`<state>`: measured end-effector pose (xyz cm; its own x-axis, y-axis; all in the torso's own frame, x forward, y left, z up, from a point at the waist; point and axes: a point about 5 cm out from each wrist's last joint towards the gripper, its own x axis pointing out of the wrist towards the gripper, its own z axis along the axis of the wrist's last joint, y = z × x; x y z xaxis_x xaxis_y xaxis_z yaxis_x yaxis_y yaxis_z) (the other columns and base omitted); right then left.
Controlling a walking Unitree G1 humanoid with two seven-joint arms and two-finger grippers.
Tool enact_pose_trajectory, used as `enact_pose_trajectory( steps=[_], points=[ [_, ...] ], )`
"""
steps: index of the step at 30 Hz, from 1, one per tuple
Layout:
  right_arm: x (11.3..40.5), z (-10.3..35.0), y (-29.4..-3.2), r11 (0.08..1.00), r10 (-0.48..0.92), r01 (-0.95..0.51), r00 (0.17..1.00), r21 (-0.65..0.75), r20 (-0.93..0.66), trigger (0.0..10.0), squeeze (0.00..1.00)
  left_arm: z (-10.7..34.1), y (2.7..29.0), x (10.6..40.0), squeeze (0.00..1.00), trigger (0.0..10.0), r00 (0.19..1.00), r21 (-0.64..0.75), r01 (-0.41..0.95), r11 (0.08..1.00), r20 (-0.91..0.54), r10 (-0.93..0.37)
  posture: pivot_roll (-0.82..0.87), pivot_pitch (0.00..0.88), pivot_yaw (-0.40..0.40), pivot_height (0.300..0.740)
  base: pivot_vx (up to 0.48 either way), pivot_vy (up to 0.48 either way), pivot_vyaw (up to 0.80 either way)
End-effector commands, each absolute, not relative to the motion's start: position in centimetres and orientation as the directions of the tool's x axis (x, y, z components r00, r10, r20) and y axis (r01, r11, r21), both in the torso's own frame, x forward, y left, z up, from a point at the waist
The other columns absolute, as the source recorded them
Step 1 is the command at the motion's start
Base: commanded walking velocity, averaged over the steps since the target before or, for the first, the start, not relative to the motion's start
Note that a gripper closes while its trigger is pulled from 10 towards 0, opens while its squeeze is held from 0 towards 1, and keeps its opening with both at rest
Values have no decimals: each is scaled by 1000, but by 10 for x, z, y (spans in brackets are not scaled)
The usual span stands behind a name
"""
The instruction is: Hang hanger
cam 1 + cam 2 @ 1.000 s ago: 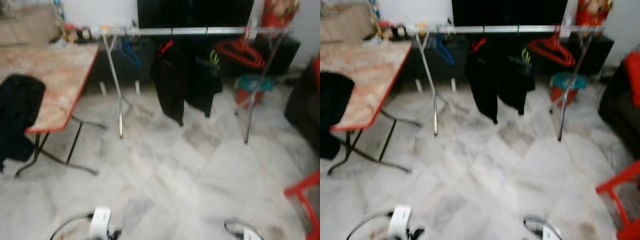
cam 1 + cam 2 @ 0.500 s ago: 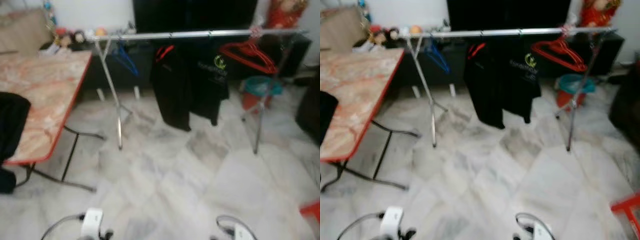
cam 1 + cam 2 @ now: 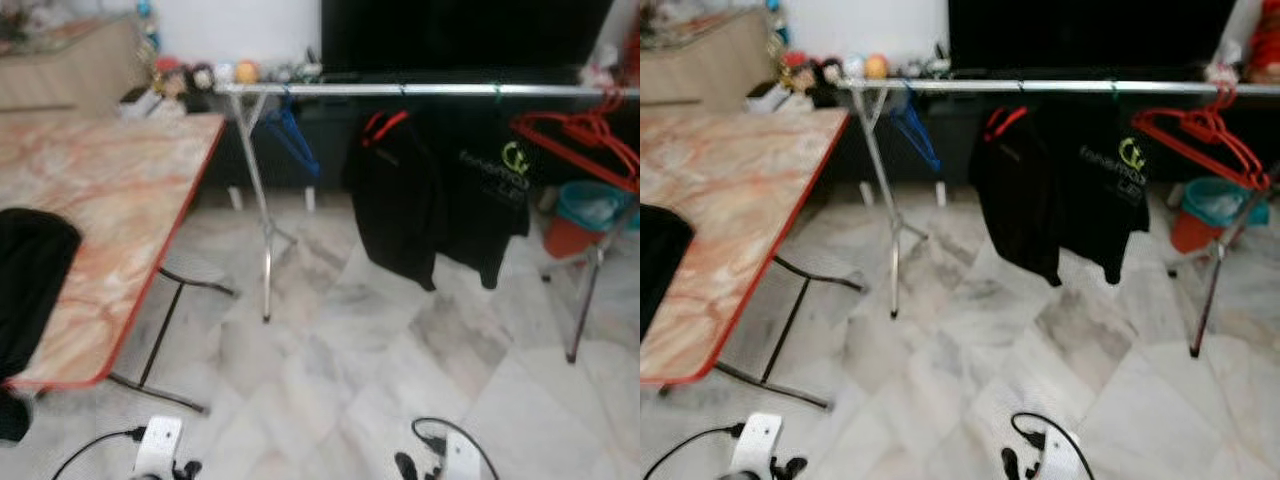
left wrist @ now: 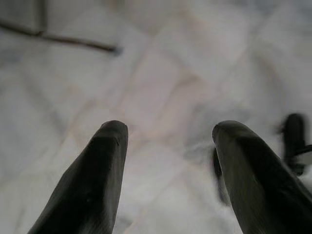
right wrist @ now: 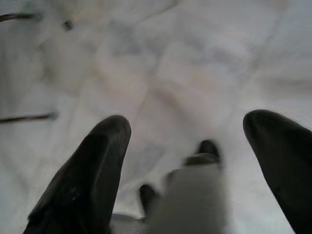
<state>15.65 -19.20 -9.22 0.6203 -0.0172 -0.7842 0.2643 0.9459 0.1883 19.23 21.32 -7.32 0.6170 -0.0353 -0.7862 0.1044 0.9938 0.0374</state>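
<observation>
Left eye view: red hangers (image 3: 585, 140) hang at the right end of a clothes rail (image 3: 420, 89), beside two black garments (image 3: 440, 195). Both arms hang low over the marble floor (image 3: 340, 380), the left hand (image 4: 168, 146) and right hand (image 5: 187, 141) spread, holding nothing.

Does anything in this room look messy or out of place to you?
One thing: a black garment lies draped over the edge of the marble-look table instead of hanging on the rail beside the other black clothes. A cluster of red hangers hangs bunched and tilted at the rail's right end.
</observation>
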Motion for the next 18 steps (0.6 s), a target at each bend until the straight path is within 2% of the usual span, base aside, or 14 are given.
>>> enact_pose_trajectory(
  steps=[1, 6, 13, 18],
  points=[
    [170, -86, -193, 943, -21, 264, 653, 202, -757, 10000, 0, -73, 220, 191, 0, 10000, 603, 70, 133, 989, -798, -25, 24, 0, 50, 740, 428, 0, 0],
    [175, -83, -198, 927, -58, 314, 662, 206, -748, 10000, 0, -75, 220, 187, 0, 10000, 596, 64, 113, 992, -803, -16, 48, 0, 25, 740, 430, 0, 0],
    [183, -81, -183, 945, 1, 241, 676, 223, -737, 10000, 0, -81, 217, 175, 0, 10000, 584, 44, 64, 997, -812, -1, 49, 0, 3, 740, 429, 0, 0],
    [183, -81, -186, 947, -9, 243, 673, 210, -740, 10000, 0, -83, 215, 172, 0, 10000, 579, 38, 61, 997, -815, -5, 23, 0, 5, 740, 427, 0, 0]
  ],
)
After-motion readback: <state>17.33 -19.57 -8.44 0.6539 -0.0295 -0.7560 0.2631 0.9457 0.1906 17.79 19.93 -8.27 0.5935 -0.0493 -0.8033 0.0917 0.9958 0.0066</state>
